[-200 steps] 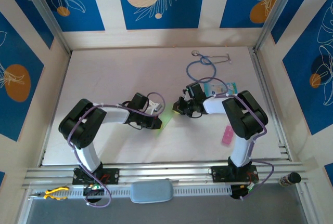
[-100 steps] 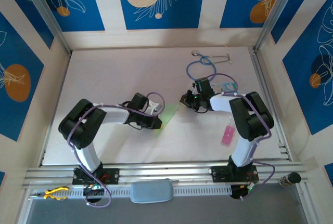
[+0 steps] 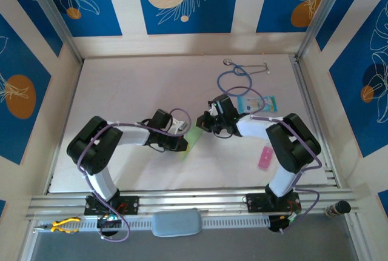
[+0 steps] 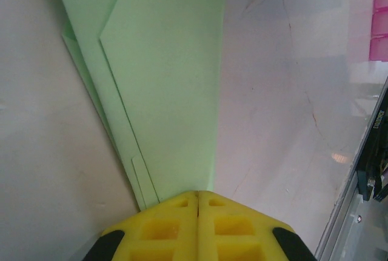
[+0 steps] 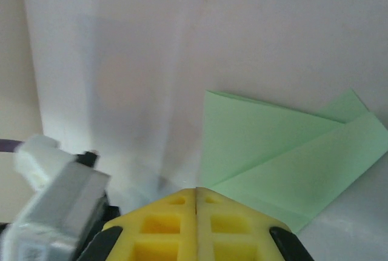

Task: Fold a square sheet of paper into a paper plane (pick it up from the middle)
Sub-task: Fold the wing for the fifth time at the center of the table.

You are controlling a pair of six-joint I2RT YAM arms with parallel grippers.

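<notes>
Reading left to right: left gripper (image 3: pixel 182 144) sits low on the table (image 3: pixel 121 91), left of centre, with its yellow pads (image 4: pixel 163 218) pressed flat together and no gap. On the wrist cam its tip is right at the narrow end of the paper sheet (image 4: pixel 170 79). Can't tell if it pins the sheet or only touches it. The sheet (image 3: pixel 194 135) is light green, folded into a long slanted wedge with stacked flaps, and lies flat mid-table. Right gripper (image 3: pixel 203 123) is at the sheet's far end, clenched too, seam closed. Its wrist cam shows layered folds just ahead and right of the tip. Further right are the stethoscope (image 3: pixel 233 79), teal-and-white card (image 3: pixel 257 103) and pink strip (image 3: pixel 265 158), all well apart from the sheet.
</notes>
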